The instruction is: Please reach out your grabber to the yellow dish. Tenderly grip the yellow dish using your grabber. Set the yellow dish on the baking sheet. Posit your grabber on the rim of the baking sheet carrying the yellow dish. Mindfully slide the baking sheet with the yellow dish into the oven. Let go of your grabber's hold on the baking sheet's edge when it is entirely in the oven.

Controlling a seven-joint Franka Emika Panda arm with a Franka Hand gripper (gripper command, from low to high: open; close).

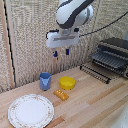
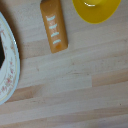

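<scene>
Yellow dish (image 1: 67, 82): on the wooden table (image 1: 95, 102), untouched, between blue cup (image 1: 45, 80) and oven (image 1: 114, 56), orange block (image 1: 61, 94) just beside. Baking sheet (image 1: 107, 60): pulled out of the oven, bare. Grabber (image 1: 61, 52): high above the dish, fingers parted, empty. Every step appears outstanding. Patterned plate (image 1: 31, 111): near, uninvolved.

- The arm reaches in from the top of the exterior view, its bulky white-and-grey body bent downward.
- The pincer (image 1: 61, 52) hangs in the air, pointing straight down.
- Its two blue-tipped fingers (image 1: 67, 51) stand wide apart, gripping nothing.
</scene>
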